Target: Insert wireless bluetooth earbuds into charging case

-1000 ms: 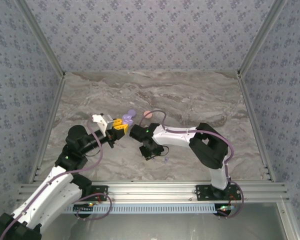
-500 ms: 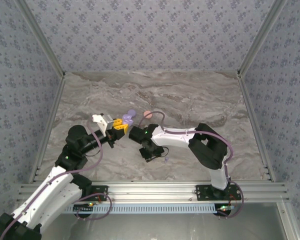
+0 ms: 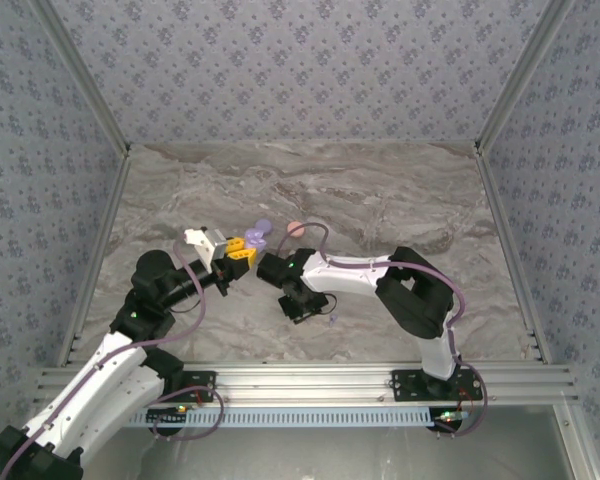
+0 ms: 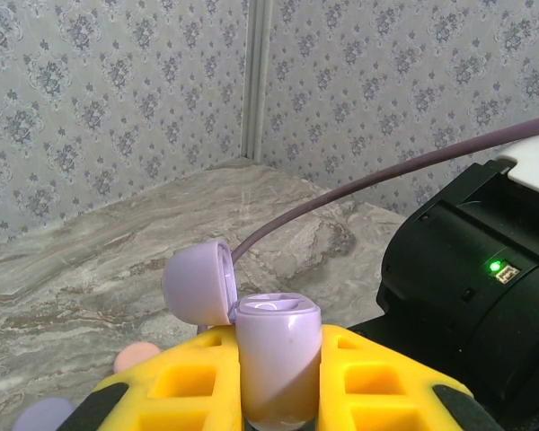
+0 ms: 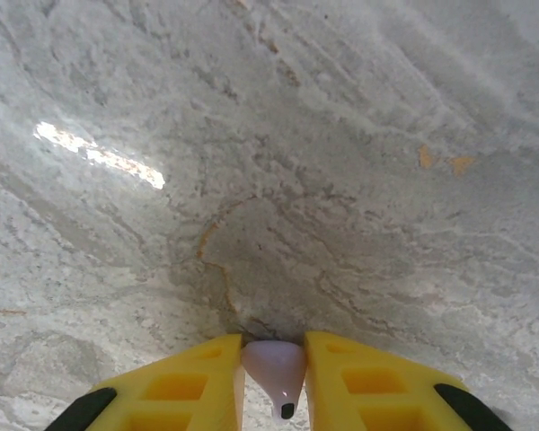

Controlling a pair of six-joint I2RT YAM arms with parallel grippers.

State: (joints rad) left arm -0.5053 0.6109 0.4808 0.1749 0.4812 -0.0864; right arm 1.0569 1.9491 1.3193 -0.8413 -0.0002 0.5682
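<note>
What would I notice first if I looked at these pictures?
The lilac case stands out first. Its lid is flipped open, and it is clamped in the yellow left gripper, a little left of the middle of the marble table. Right beside it, the right gripper pinches a tiny pale earbud, pointing down at the table.

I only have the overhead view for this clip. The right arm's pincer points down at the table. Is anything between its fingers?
Observer: Yes. The right pincer is shut on a pale earbud, its narrow dark-tipped end toward the wrist camera.
Operator: And the other side?
Observer: The left pincer is shut on a lilac case, which stands upright between the yellow fingers.
Operator: Ready to load?
Observer: The lid is flipped open; from this low angle I can't tell whether the wells are filled.
</note>
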